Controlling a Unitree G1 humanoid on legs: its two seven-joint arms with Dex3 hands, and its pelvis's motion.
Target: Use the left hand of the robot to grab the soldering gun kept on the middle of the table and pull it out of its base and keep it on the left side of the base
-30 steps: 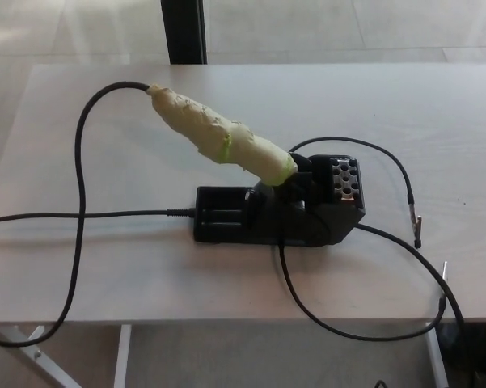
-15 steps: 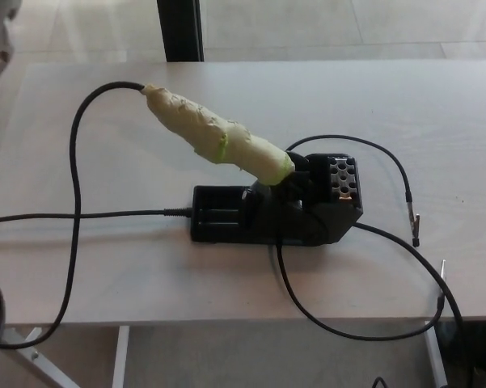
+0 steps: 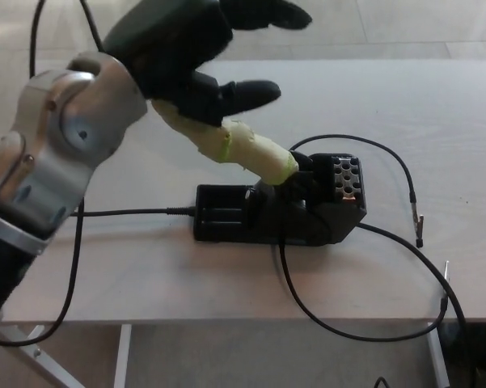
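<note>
Though left hand [image 3: 190, 48] hides far end of handle, layout reads clear. Wide pale wood-grain table [image 3: 437, 105]: flat, bare room left of base for set-down; pale tiled floor beyond. Black dimpled left hand above handle, fingers spread, holding nothing. Black plastic base [image 3: 279, 212] mid-table, low, probably steady. Yellow-green tape-wrapped soldering gun [image 3: 247, 151] seated in base, slanting up to far left: rigid, likely light, tape grippy; grasp mid-handle. Black cables [image 3: 340, 323] trail, may drag.
</note>
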